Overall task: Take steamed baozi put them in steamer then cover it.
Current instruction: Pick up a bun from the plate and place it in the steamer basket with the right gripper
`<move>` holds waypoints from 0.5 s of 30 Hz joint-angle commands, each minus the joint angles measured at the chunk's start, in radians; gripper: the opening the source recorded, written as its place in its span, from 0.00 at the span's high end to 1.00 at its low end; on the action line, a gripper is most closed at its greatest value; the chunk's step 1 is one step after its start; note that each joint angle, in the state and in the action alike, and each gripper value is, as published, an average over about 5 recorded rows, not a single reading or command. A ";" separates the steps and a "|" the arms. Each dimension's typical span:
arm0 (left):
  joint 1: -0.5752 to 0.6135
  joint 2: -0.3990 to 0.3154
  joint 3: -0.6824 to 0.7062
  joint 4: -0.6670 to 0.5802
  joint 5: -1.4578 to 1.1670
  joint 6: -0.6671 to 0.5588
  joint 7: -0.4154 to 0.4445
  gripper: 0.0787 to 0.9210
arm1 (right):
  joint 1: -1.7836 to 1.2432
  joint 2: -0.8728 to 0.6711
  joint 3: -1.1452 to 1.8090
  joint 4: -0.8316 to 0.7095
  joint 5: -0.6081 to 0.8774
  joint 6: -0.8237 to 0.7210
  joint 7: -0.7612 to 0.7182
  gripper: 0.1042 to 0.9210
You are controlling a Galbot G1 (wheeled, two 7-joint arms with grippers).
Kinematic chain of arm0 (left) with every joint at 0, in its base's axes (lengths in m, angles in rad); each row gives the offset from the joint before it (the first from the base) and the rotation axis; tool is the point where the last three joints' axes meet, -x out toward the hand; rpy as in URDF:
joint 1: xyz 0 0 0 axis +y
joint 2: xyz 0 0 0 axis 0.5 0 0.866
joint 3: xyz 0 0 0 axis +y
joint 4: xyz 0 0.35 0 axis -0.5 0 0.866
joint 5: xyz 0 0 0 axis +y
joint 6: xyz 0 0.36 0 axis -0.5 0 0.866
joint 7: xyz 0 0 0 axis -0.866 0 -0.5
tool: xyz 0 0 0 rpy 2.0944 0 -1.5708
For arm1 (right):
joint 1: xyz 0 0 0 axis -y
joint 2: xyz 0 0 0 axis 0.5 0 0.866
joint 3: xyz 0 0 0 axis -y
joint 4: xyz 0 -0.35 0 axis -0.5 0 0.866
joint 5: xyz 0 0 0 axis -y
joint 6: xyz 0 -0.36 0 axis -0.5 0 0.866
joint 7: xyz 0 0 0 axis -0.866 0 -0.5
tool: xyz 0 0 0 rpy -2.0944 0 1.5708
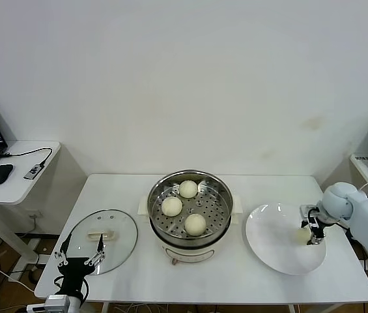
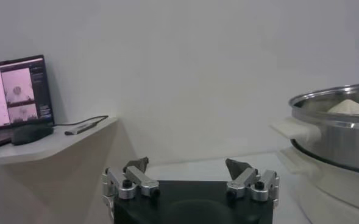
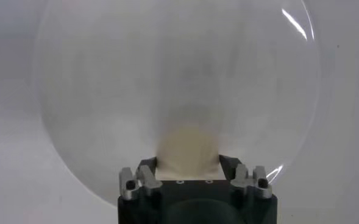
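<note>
on plate (image 1: pixel 268 244), right claw (image 1: pixel 306 235) around baozi (image 3: pixel 188 149)

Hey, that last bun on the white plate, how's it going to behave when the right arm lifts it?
The bun looks soft and doughy, so it will probably dent if the right end effector, closed on its sides, squeezes hard. Being round and smooth, it may roll across the plate if it slips. It seems light for its size, like the three resting in the steamer.
</note>
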 commanded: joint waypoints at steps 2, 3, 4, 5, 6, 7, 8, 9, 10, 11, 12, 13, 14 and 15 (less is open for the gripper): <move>-0.002 0.004 0.003 -0.005 0.001 0.002 0.001 0.12 | 0.077 -0.039 -0.040 0.054 0.057 -0.010 -0.025 0.43; -0.003 0.005 0.004 -0.005 0.001 0.002 0.001 0.12 | 0.101 -0.049 -0.056 0.067 0.075 -0.015 -0.028 0.44; -0.004 0.005 0.004 -0.006 0.001 0.003 0.001 0.12 | 0.127 -0.057 -0.073 0.080 0.094 -0.021 -0.030 0.44; -0.006 0.006 0.005 -0.007 0.001 0.003 0.001 0.12 | 0.165 -0.066 -0.099 0.096 0.118 -0.030 -0.032 0.44; -0.007 0.007 0.006 -0.007 0.001 0.004 0.002 0.12 | 0.213 -0.073 -0.129 0.111 0.144 -0.038 -0.034 0.44; -0.009 0.007 0.007 -0.008 0.001 0.005 0.002 0.12 | 0.269 -0.078 -0.167 0.127 0.173 -0.048 -0.035 0.44; -0.011 0.007 0.009 -0.008 0.001 0.005 0.002 0.12 | 0.327 -0.081 -0.207 0.143 0.203 -0.058 -0.036 0.44; -0.012 0.007 0.010 -0.009 0.001 0.005 0.002 0.12 | 0.400 -0.082 -0.255 0.160 0.238 -0.069 -0.036 0.44; -0.013 0.008 0.011 -0.009 0.000 0.006 0.002 0.12 | 0.459 -0.081 -0.296 0.174 0.267 -0.079 -0.036 0.44; -0.015 0.008 0.012 -0.009 0.000 0.006 0.002 0.12 | 0.522 -0.076 -0.343 0.188 0.302 -0.090 -0.035 0.44; -0.016 0.008 0.013 -0.009 0.000 0.006 0.002 0.12 | 0.584 -0.067 -0.389 0.202 0.336 -0.102 -0.032 0.44; -0.016 0.008 0.014 -0.010 0.000 0.006 0.002 0.12 | 0.647 -0.057 -0.428 0.214 0.368 -0.113 -0.030 0.44; -0.017 0.008 0.014 -0.010 -0.001 0.006 0.002 0.12 | 0.698 -0.046 -0.462 0.225 0.395 -0.123 -0.028 0.44; -0.016 0.008 0.014 -0.012 -0.003 0.005 0.002 0.12 | 0.756 -0.031 -0.501 0.237 0.425 -0.134 -0.025 0.43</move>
